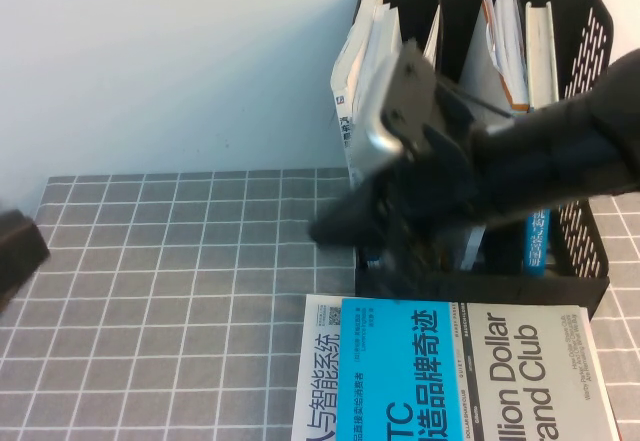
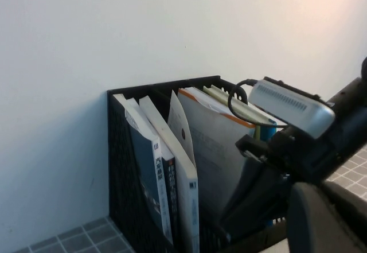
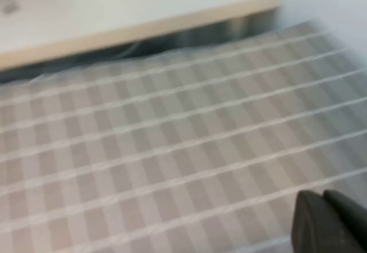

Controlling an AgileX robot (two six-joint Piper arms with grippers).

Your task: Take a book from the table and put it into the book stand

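The book, white with a large black Chinese title, lies flat at the front edge of the table. Its other half is hidden under the Dollar Club book. The black three-compartment book stand stands at the back right and holds several upright books; it also shows in the left wrist view. My right gripper is shut and empty. It hangs just in front of the stand's left compartment, above the cloth, with its fingertips together. My left gripper sits at the table's far left edge.
The blue-and-white Dollar Club book lies at the front, partly on the white book. A blue-spined book stands in the stand's right compartment. My right arm crosses in front of the stand. White wall behind.
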